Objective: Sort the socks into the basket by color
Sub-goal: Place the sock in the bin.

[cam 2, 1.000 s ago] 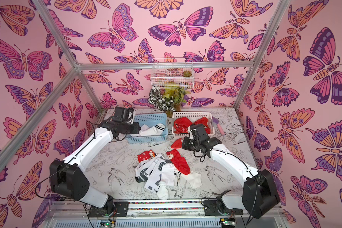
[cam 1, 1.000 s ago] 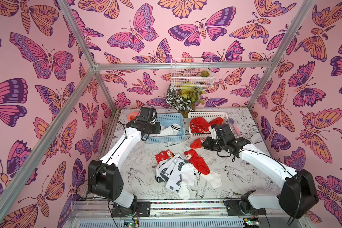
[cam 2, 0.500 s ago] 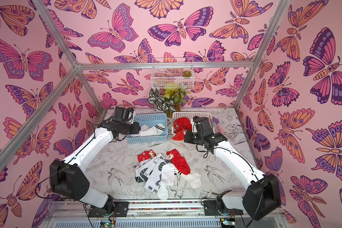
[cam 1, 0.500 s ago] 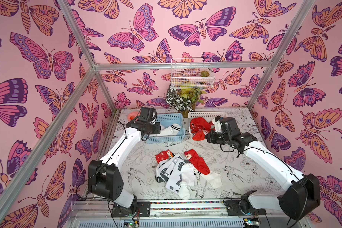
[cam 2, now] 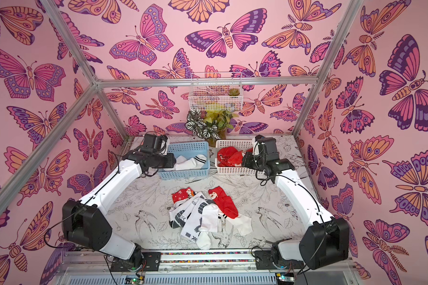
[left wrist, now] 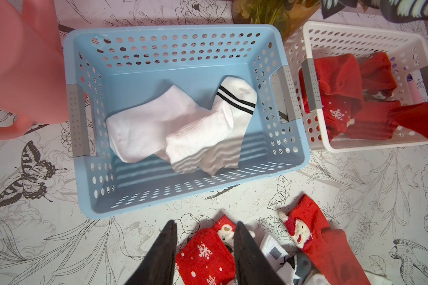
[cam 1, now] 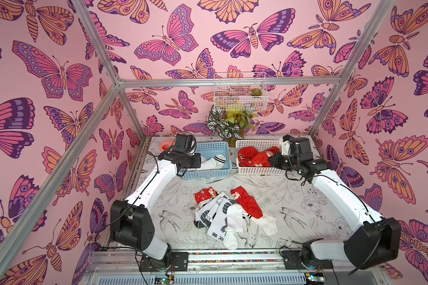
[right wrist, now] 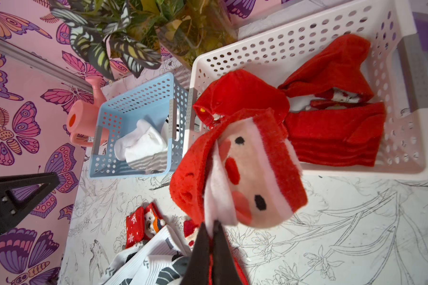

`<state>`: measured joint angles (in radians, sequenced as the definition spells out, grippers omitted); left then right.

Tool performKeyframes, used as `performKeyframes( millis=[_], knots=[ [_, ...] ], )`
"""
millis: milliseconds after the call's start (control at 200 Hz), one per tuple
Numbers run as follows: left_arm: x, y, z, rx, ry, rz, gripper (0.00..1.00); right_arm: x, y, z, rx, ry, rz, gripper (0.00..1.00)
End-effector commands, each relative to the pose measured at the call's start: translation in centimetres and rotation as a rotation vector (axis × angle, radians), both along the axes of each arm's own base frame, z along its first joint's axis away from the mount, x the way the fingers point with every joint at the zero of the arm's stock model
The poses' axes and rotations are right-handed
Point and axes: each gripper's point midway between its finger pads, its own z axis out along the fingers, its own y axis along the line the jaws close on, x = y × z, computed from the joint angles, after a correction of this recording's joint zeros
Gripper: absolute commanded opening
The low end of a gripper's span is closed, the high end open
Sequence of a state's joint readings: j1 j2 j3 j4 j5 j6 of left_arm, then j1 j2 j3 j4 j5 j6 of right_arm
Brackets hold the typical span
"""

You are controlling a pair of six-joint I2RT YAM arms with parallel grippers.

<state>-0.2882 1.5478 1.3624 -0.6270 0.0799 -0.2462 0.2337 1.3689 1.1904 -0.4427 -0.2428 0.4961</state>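
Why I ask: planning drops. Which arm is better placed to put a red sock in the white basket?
Right. The right gripper is shut on a red Santa sock beside the white basket, which holds red socks. The left gripper is open, empty, by the blue basket.

Each arm is wearing smooth white shells along its long links, the left arm (cam 1: pixel 156 180) and the right arm (cam 1: pixel 336 195) alike. Farthest from each pincer, bulky black rounded housings (cam 1: pixel 131 227) are bulging at the joints. Thin black cables (cam 1: pixel 304 181) are looping loose just behind the pincers, beside boxy black camera blocks (cam 1: pixel 299 148). The left gripper (left wrist: pixel 205 223) and right gripper (right wrist: pixel 210 223) are showing matte black fingers (left wrist: pixel 158 256) tapering to points. Two small screws (right wrist: pixel 3 198) are glinting on one finger's triangular flank.
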Motion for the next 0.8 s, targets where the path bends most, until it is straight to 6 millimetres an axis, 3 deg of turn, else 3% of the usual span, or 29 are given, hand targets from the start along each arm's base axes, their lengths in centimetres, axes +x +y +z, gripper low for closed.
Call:
performKeyframes(
  millis=[0, 296, 316, 371, 797],
  knots=[
    [-0.4, 0.2, -0.9, 0.013, 0.022, -0.006, 0.41, 2.2, -0.6, 0.6, 0.002, -0.039, 0.000, 0.00],
    [-0.4, 0.2, -1.1, 0.016, 0.026, -0.006, 0.41, 6.3, -2.6, -1.2, -0.019, -0.031, -0.038, 0.00],
    [-0.4, 0.2, -1.1, 0.017, 0.027, -0.007, 0.41, 6.8, -2.8, -2.4, -0.020, -0.005, -0.040, 0.00],
    [-0.4, 0.2, -1.2, 0.017, 0.028, -0.006, 0.41, 7.4, -3.2, -2.9, -0.014, 0.000, -0.049, 0.00],
    [-0.4, 0.1, -1.3, 0.013, 0.033, -0.011, 0.41, 10.7, -4.7, -4.2, -0.027, -0.030, -0.067, 0.00]
  ],
)
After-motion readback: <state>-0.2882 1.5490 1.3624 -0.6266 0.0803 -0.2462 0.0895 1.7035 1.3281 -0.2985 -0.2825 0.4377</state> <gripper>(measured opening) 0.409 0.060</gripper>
